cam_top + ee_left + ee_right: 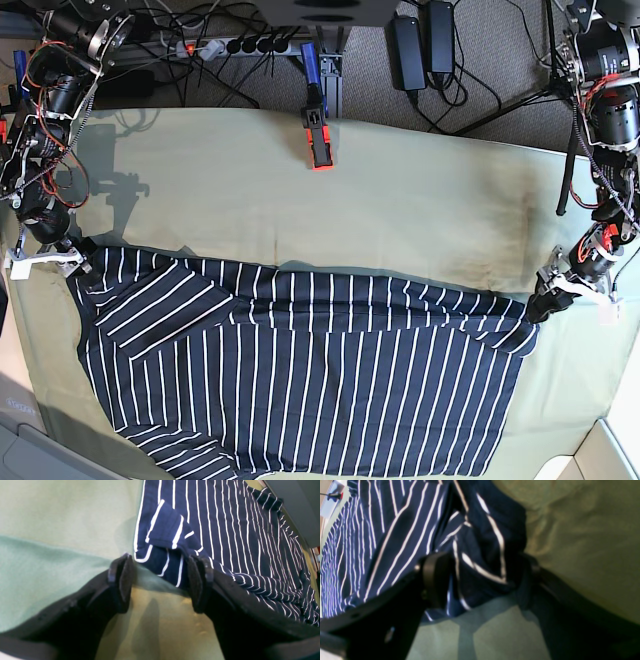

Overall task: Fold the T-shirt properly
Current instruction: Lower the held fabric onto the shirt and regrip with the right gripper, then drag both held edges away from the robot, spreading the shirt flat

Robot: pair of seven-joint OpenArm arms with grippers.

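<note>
The navy T-shirt [300,380] with thin white stripes lies spread flat across the front of the table. My left gripper [540,303] is at the shirt's right upper corner. In the left wrist view the left gripper [161,580] is open, and the shirt's folded corner [170,562] lies between the jaws against the right finger [200,587]. My right gripper [82,270] is at the shirt's left upper corner. In the right wrist view the right gripper [481,580] has its jaws wide apart, with bunched shirt fabric [480,555] between them.
An olive-green cloth [400,200] covers the table under the shirt. An orange and black clamp [318,140] grips the cloth's far edge. Cables and a power strip [250,45] lie on the floor behind. The shirt's hem reaches the table's front edge.
</note>
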